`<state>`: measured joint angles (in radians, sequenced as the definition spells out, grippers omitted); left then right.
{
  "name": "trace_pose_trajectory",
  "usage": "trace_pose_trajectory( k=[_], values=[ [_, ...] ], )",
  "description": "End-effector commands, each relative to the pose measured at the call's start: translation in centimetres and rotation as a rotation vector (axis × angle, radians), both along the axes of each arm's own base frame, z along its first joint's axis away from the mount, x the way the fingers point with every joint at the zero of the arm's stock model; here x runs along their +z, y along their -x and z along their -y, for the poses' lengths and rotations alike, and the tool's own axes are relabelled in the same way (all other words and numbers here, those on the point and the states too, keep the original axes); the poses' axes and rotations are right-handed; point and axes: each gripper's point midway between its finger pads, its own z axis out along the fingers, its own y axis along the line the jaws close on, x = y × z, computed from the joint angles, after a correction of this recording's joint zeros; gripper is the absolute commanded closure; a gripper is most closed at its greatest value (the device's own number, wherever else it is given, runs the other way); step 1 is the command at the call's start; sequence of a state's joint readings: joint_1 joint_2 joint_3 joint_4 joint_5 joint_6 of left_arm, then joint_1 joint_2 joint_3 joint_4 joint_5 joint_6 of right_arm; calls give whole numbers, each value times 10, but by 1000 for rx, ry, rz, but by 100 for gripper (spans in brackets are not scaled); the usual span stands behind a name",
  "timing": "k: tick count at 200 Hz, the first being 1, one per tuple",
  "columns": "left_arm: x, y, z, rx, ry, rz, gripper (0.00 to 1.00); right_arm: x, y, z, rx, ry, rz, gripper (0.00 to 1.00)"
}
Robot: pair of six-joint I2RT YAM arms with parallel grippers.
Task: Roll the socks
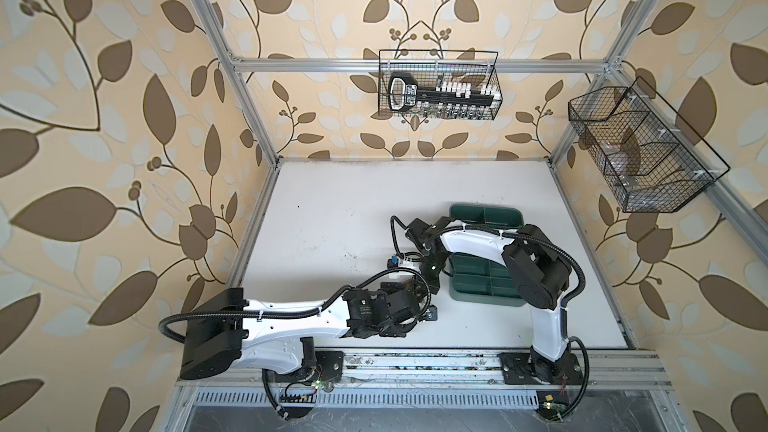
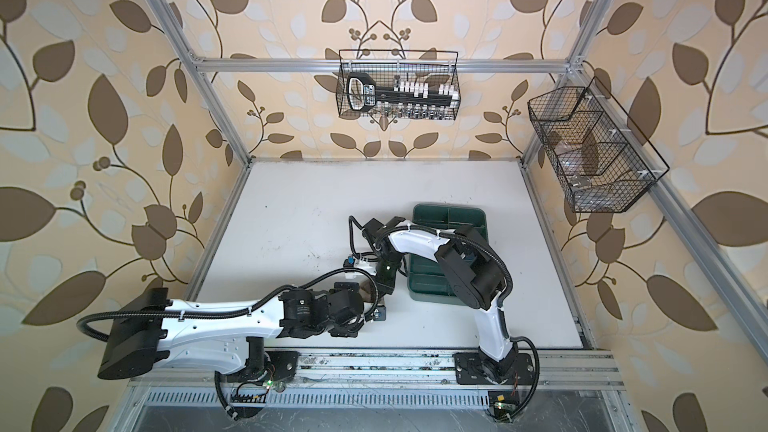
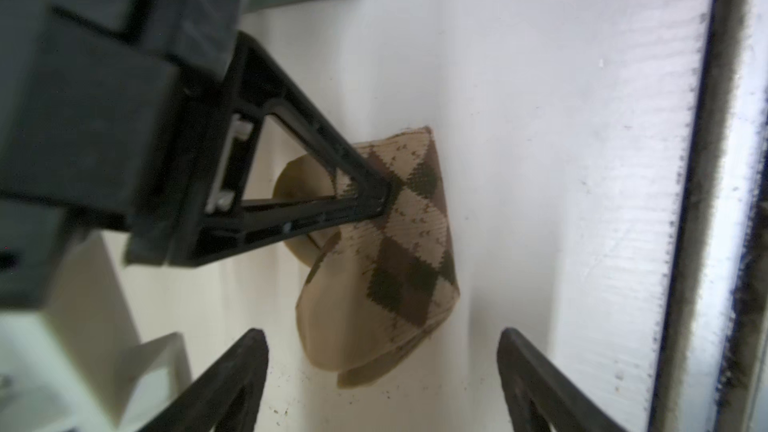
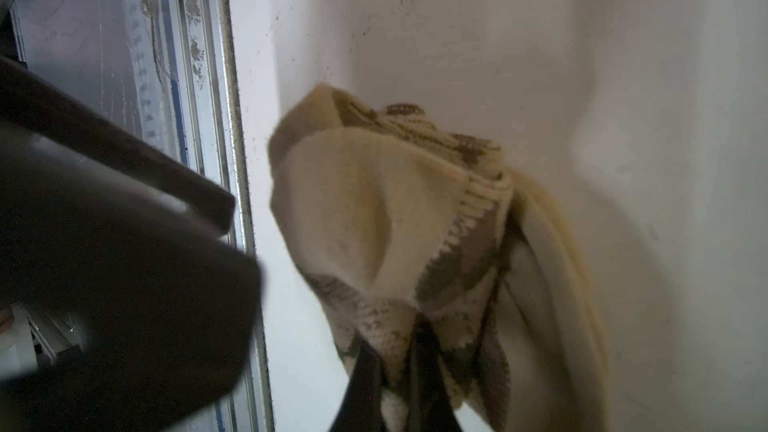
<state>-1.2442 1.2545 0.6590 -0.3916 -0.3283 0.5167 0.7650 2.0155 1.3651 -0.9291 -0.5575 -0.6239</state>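
Note:
One of the socks, tan with brown argyle diamonds (image 3: pixel 399 243), is bunched and folded over itself above the white table (image 3: pixel 540 118). My right gripper (image 4: pixel 399 326) is shut on its patterned part, and the black fingertips (image 3: pixel 384 197) pinch the fabric. The sock (image 4: pixel 374 209) droops around those fingers. My left gripper (image 3: pixel 382 336) is open, its two fingers standing wide on either side of the sock's plain rounded end without touching it. In both top views the two wrists meet near the table's middle and the sock (image 2: pixel 365 290) shows only as a brown scrap between them.
A green compartment tray (image 1: pixel 486 218) lies on the table just right of the grippers, partly under the right arm. The table's front metal rail (image 3: pixel 731 201) runs close by the sock. Wire baskets (image 1: pixel 440 85) (image 1: pixel 640 151) hang on the back and right walls.

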Motion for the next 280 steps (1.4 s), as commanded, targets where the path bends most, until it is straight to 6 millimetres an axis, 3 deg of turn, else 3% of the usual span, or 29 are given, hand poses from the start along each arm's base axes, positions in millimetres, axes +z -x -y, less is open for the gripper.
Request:
trace_pose_trajectory(
  k=[1,23,40,54,77,101,123,137,158,169,183,213,232,246,257,268,280],
  values=[
    [-6,-1,17,-3,45,-10,12,-13,19,13,16,59,-82,100],
    [-16,-10,20,22,23,27,13,-9,24,11,24,40,-101,100],
    [-24,-17,22,42,-4,51,22,-8,28,12,31,32,-120,100],
    [-41,-19,21,51,-57,39,34,-5,31,11,36,20,-133,100],
    [-58,-23,18,73,-116,31,62,3,33,9,37,-15,-143,100],
    [-63,-22,16,80,-144,13,87,15,30,7,24,-70,-124,100],
    [-62,-15,14,80,-149,-37,100,27,18,7,-12,-114,-67,100],
    [-61,-5,14,71,-148,-98,100,31,0,11,-67,-114,24,100],
    [-59,15,10,32,-168,-225,100,42,-25,21,-167,-138,163,84],
    [-59,22,6,38,-178,-285,100,57,-37,26,-211,-187,227,81],
    [-60,27,4,57,-176,-362,100,77,-56,34,-294,-238,322,71],
    [-61,28,0,95,-199,-515,100,123,-96,59,-485,-314,538,69],
    [-59,24,1,140,-197,-645,100,153,-119,88,-642,-320,725,69],
    [-59,18,1,176,-192,-726,100,178,-117,104,-686,-366,864,69],
    [-58,16,1,196,-190,-789,100,196,-103,110,-662,-443,959,69],
    [-58,10,3,221,-185,-827,100,206,-79,110,-566,-522,1050,68],
    [-59,9,3,236,-187,-875,100,203,-44,104,-368,-574,1147,68]
  ],
)
